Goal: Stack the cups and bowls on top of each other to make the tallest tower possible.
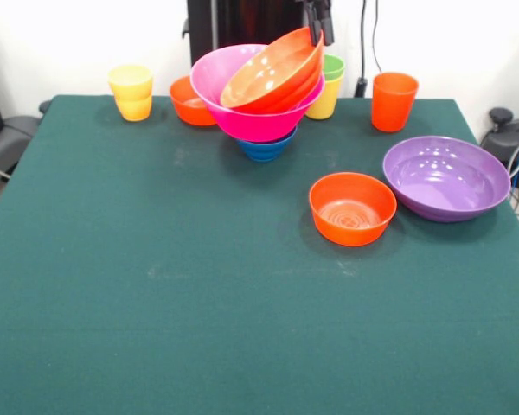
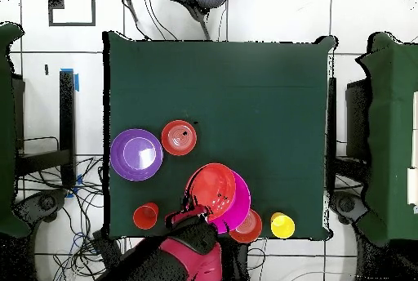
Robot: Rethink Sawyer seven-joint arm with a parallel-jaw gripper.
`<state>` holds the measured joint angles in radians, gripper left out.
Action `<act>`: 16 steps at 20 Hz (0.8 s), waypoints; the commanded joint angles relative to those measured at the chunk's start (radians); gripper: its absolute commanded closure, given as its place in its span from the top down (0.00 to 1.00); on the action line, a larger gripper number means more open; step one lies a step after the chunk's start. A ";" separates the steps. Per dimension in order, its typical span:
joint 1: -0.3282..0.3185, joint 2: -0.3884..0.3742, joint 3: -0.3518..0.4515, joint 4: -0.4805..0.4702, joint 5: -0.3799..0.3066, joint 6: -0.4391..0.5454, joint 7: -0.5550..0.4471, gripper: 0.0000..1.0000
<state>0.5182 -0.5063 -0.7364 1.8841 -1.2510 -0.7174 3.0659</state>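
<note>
Blue bowl point(image 1: 265, 148) under your pink bowl point(image 1: 242, 108) shows only from the front; four orange pieces point(image 1: 352, 207); gripper point(image 1: 318, 26) grip unclear.

Red and black arm point(image 2: 184, 255), dark fingers point(image 1: 320, 19)

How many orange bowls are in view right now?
3. A wide orange bowl lies tilted inside the pink bowl. One small orange bowl sits beside the purple bowl. Another small orange bowl stands behind the pink one, partly hidden. More could be hidden.
</note>
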 commanded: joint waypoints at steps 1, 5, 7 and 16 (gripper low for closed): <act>0.044 0.026 0.076 -0.048 -0.095 0.112 -0.144 0.00; 0.103 0.062 0.025 -0.081 -0.199 0.136 -0.075 0.00; 0.104 0.068 0.013 -0.089 -0.213 0.149 -0.080 0.00; 0.073 0.061 0.037 -0.071 -0.193 0.209 -0.177 0.00</act>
<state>0.6074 -0.4947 -0.7752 1.8798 -1.4068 -0.6582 3.0659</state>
